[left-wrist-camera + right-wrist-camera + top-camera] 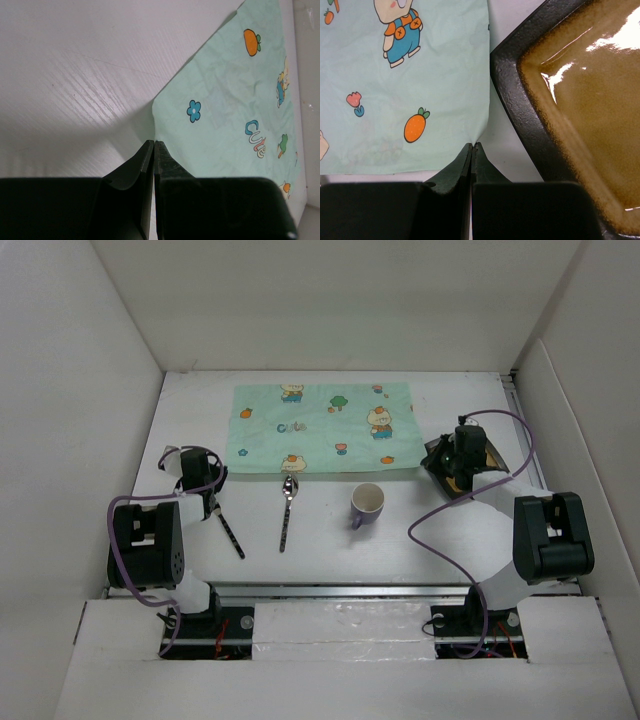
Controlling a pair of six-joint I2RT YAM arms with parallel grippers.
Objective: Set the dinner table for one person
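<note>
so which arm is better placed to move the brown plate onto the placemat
Right, probably: the right end effector hangs shut beside the brown plate, between it and the placemat. The left end effector sits at the placemat's opposite side.

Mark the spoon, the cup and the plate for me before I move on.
spoon (286, 520): top external view, middle of the handle.
cup (367, 504): top external view, its pale inside.
plate (585, 100): right wrist view, glazed brown centre.

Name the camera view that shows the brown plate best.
Right wrist: the plate fills the right side, showing its black rim and glossy brown inside, though cropped. The top view shows it small and largely hidden by the right arm. The left wrist view misses it.
</note>
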